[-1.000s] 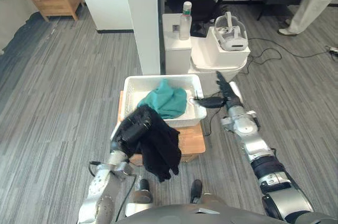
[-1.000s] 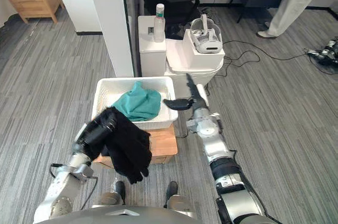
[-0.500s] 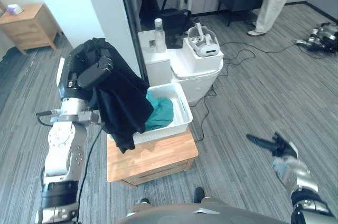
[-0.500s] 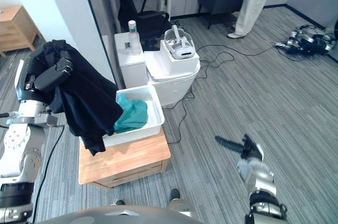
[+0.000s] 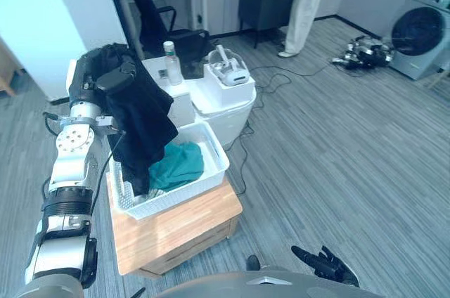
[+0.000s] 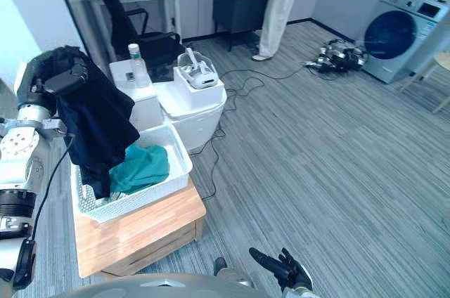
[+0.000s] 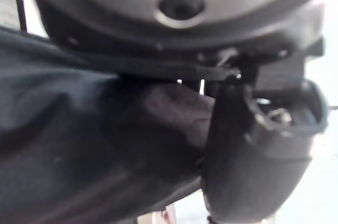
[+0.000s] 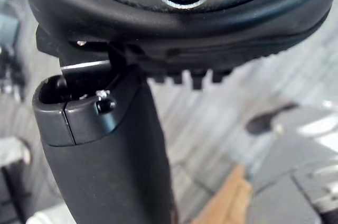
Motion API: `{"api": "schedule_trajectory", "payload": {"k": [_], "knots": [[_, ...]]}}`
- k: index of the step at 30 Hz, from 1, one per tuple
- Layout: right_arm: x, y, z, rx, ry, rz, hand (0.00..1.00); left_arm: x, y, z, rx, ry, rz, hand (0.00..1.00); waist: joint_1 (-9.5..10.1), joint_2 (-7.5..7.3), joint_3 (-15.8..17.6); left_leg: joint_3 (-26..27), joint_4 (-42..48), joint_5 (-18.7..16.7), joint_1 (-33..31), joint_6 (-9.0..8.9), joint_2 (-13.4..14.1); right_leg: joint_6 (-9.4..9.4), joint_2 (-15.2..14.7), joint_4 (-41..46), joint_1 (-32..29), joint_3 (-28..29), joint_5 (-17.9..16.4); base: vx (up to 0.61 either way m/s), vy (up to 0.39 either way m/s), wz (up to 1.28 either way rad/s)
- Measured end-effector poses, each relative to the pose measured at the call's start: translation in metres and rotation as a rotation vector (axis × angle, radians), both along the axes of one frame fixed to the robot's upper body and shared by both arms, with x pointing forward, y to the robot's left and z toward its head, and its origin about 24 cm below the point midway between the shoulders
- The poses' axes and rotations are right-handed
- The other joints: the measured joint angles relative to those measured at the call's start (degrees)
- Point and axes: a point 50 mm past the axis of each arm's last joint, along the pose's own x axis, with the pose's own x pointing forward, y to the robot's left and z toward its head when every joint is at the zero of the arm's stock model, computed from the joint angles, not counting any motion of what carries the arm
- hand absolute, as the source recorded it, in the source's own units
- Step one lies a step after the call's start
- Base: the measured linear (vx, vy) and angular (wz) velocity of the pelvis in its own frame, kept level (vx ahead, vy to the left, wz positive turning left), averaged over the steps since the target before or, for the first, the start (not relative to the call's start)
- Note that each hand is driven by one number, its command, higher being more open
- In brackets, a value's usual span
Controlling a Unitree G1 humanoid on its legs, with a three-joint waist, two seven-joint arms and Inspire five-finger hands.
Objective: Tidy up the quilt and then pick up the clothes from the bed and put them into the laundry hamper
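Observation:
My left hand [image 5: 107, 79] is raised at the left and shut on a black garment [image 5: 144, 126]. The garment hangs down from it, and its lower end reaches into the white hamper basket [image 5: 184, 192]. A teal garment [image 5: 177, 164] lies inside the basket. In the left wrist view the black cloth [image 7: 79, 145] lies against the palm beside the thumb [image 7: 253, 155]. My right hand [image 5: 325, 264] is low near the floor at the bottom, open with straight fingers and holding nothing.
The basket stands on a low wooden stand [image 5: 183, 231]. Behind it is a white cabinet [image 5: 225, 105] with a bottle [image 5: 169, 62] and a headset [image 5: 228, 73]. An office chair [image 5: 151, 13], a standing person [image 5: 302, 3] and a washing machine [image 5: 422, 31] are farther back. Cables lie on the floor.
The camera has swung round. My left hand still holds the black garment, now with its end hanging into the basket. My right hand has dropped towards the bottom edge.

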Motion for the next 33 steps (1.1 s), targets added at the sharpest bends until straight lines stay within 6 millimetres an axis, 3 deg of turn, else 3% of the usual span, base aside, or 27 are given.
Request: {"api": "schedule_trajectory", "payload": {"k": [5,7,10,15,18,21,22,29,33], "knots": [[0.000,0.001,0.001,-0.011,-0.025,0.013,1.00,-0.012,-0.039,-0.059,-0.039,0.179,-0.168,0.00,-1.01,1.00,0.5,0.2,0.0,-0.1,0.1,-0.13,-0.8,0.07,-0.7,0.0,-0.2,0.1,0.0,0.07,0.027,-0.03],[0.006,0.003,0.002,-0.010,-0.044,0.015,1.00,-0.028,-0.053,-0.091,-0.043,0.293,-0.220,0.00,-1.16,1.24,0.7,0.2,0.2,-0.2,0.0,-0.22,-1.3,0.19,-1.1,0.0,-0.3,0.0,-0.1,0.03,0.017,0.00],[0.017,0.004,0.003,-0.006,-0.075,0.024,1.00,-0.049,-0.067,-0.123,-0.040,0.423,-0.273,0.00,-0.85,1.80,1.6,0.0,0.2,-0.3,-0.1,-0.15,-1.4,0.42,-1.2,0.5,-0.6,0.0,-0.3,0.00,0.000,0.00],[0.038,0.005,0.008,-0.009,-0.128,0.041,1.00,-0.072,-0.078,-0.155,-0.010,0.568,-0.272,0.00,0.07,2.66,4.7,-0.7,0.0,0.0,-1.3,0.30,-1.5,0.38,-1.5,2.9,-2.6,-0.4,-1.8,-0.08,-0.022,0.06],[0.054,0.007,0.011,-0.006,-0.161,0.064,1.00,-0.079,-0.068,-0.171,0.040,0.646,-0.133,0.00,0.04,2.35,6.8,-1.2,0.1,0.6,-2.8,0.49,-1.6,0.31,-1.6,3.2,-4.1,-0.6,-1.8,-0.06,-0.029,0.06],[0.062,0.007,0.013,-0.010,-0.178,0.081,1.00,-0.067,-0.058,-0.163,0.090,0.598,0.006,0.00,0.37,2.17,8.3,-1.6,0.1,0.9,-4.1,0.50,-1.7,0.68,-1.8,3.1,-5.1,-1.0,-1.5,-0.04,-0.021,0.05],[0.068,0.008,0.015,-0.011,-0.191,0.094,1.00,-0.063,-0.050,-0.162,0.091,0.589,0.090,1.00,0.26,2.09,9.1,-1.6,0.1,0.9,-4.1,0.50,-1.7,0.90,-1.9,3.0,-5.1,-1.0,-1.4,0.00,0.000,0.00],[0.073,0.015,0.015,-0.003,-0.194,0.140,1.00,-0.044,-0.016,-0.135,0.100,0.491,0.343,1.00,0.09,2.54,11.5,-1.5,0.3,0.6,-4.3,0.46,-1.6,0.81,-1.7,2.4,-5.3,-1.0,-0.8,0.04,-0.003,-0.03],[0.075,0.021,0.014,0.005,-0.195,0.176,1.00,-0.023,0.001,-0.101,0.113,0.382,0.400,1.00,0.27,2.52,11.7,-1.4,0.4,0.2,-4.2,0.31,-1.6,0.81,-1.7,2.7,-5.3,-1.1,-0.8,0.02,-0.001,-0.02]]}}
